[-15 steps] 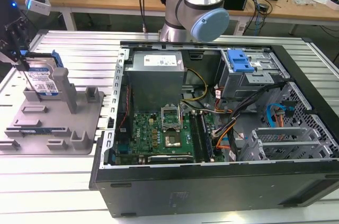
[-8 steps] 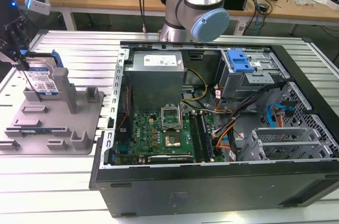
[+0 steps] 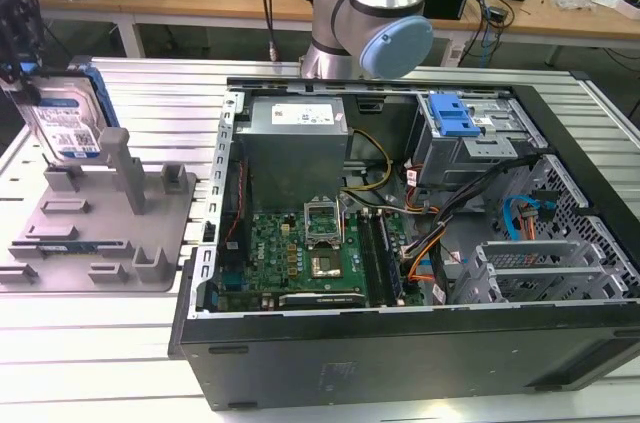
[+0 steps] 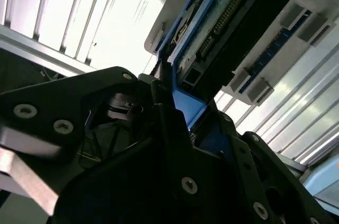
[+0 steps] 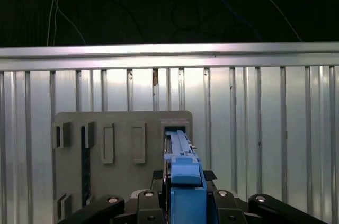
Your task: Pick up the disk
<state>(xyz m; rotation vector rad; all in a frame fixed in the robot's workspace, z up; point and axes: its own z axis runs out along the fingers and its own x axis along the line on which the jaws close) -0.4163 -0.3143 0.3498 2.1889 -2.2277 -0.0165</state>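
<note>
pincer (image 3: 22,53) is pinching the disk (image 3: 65,113) by its upper edge, at the far left of the exterior view. disk stands upright on edge, label side toward the camera, blue bracket running along its edges. its lower edge sits right over the back of the holder tray (image 3: 100,233); can't tell if it still touches the tray or is just clear of it.

tray is grey, flat on the counter (image 3: 90,343), with upright posts and low slots. tallest post stands just beside the disk's lower corner, on the side toward the pc case (image 3: 400,343). pc case lies open just beside the tray, on the exterior view's right of it. inside the case: motherboard (image 3: 310,253) nearest the tray side, silver psu (image 3: 295,133) behind it, drive cage (image 3: 465,128) with a blue latch further from the tray. arm (image 3: 370,13) rises behind the case.

second wrist view: black pincer (image 4: 177,110) fingers (image 4: 164,113) closed on the blue bracket of the disk (image 4: 222,28), connector side of the disk visible beyond them, ribbed counter (image 4: 69,17) past it.

first wrist view: looking along the disk (image 5: 183,181), blue bracket edge-on between the pincer (image 5: 183,208) links, tray (image 5: 127,123) below it on the ribbed counter (image 5: 265,128).
</note>
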